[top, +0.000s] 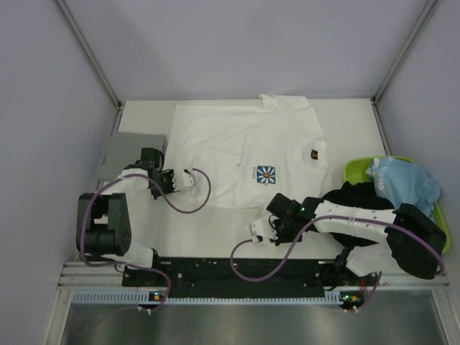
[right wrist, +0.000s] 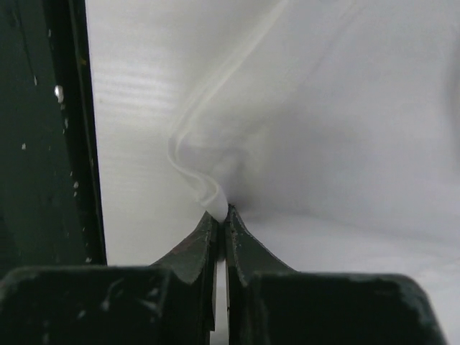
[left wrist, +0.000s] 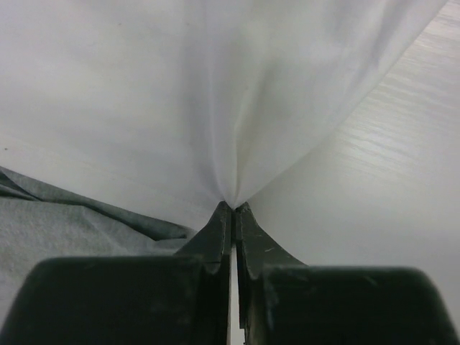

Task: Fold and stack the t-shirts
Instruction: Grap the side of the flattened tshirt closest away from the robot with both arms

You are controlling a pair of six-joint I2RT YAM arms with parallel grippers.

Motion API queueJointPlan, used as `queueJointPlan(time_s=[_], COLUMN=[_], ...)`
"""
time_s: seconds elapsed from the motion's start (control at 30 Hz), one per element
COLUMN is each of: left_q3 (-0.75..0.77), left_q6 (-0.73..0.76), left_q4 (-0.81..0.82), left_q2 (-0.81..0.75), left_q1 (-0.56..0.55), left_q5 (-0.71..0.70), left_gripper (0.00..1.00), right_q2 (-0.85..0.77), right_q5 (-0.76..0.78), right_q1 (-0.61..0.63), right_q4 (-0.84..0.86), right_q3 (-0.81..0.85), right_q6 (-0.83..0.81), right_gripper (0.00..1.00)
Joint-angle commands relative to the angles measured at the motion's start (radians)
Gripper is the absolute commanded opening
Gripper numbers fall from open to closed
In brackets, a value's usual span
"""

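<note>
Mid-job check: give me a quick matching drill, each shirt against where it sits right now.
Shirts:
1. white shirt
2. grey shirt
3. light blue shirt
4. black shirt

Places:
A. in the green tray on the right
B. spread out in the middle, pinched by the left tool and the right tool
C. folded at the far left
D. heaped beside the right arm

Pairs: 1-B, 2-C, 3-A, 4-D

A: The white t-shirt (top: 237, 151) is smooth, matt cloth. The grey t-shirt (left wrist: 43, 237) is flecked knit.
B: And the worktop (left wrist: 402, 187) is pale wood-grain with a faint sheen; the lime-green tray (top: 352, 172) is glossy plastic.
</note>
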Motion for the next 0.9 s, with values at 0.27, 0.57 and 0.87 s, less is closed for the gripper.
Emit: queueJointPlan(time_s=[0.27, 0.57, 0.87], left_q3=[0.012, 0.083, 0.279], left_q6=[-0.094, -0.176, -0.306], left_q4=[-0.41, -0.553, -0.475], left_q2=[-0.143, -0.172, -0.083], left_q1=[0.001, 0.002, 0.001], left_q5=[-0.001, 0.123, 0.093], left_gripper=[0.0, 0.0, 0.0], right_q2=[-0.307, -0.339, -0.285], right_q5=[0.084, 0.022, -0.103], right_q1=[-0.02, -0.184, -0.436], right_q4=[-0.477, -0.458, -0.065], right_q3=[0.042, 0.091, 0.215], right_q6=[-0.031, -0.128, -0.182], right_gripper=[0.0, 0.0, 0.0])
